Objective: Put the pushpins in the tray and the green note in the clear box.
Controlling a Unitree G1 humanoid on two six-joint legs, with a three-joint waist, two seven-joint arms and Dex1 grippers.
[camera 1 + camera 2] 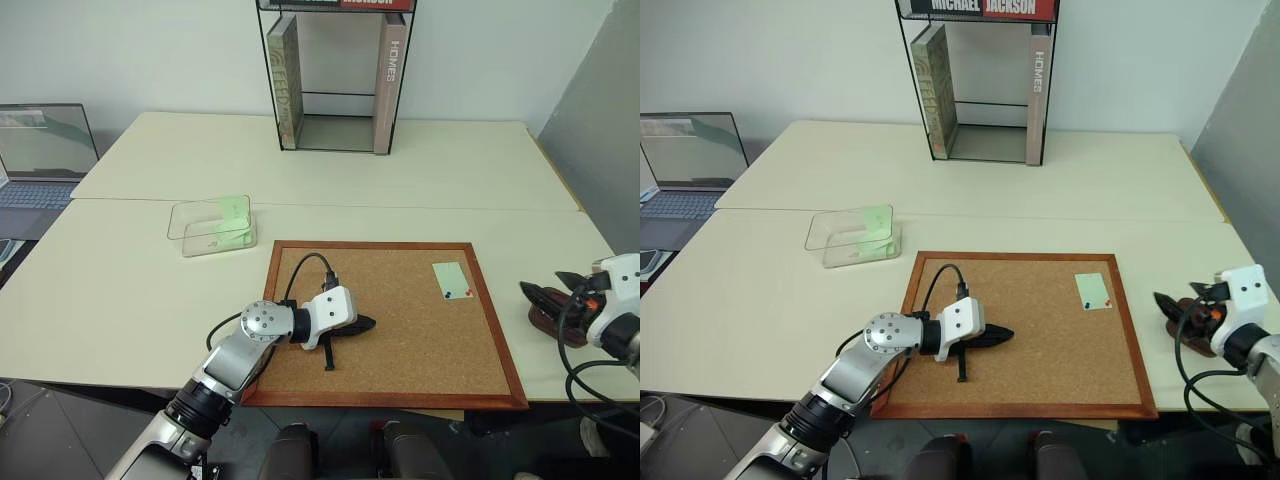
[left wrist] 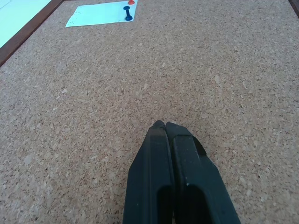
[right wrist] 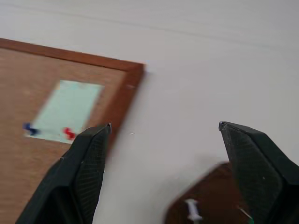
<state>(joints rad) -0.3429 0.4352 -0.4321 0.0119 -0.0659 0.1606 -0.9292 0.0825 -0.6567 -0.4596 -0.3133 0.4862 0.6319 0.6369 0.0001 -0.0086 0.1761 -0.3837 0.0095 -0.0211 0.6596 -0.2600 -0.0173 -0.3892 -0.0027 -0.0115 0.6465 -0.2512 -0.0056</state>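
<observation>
With its fingers spread wide and empty, the right gripper hovers over the tray, right of the corkboard where both pushpins pin the green note; a hasty pinch risks tearing it.

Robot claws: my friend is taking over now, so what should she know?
Left claw is shut, empty, resting on the corkboard. Right claw is open, empty, above the tray.
The green note is still pinned to the board by a red and a dark pushpin. A white pin lies in the tray. The clear box holds a green slip.
Left: both pushpins, then the note.
</observation>
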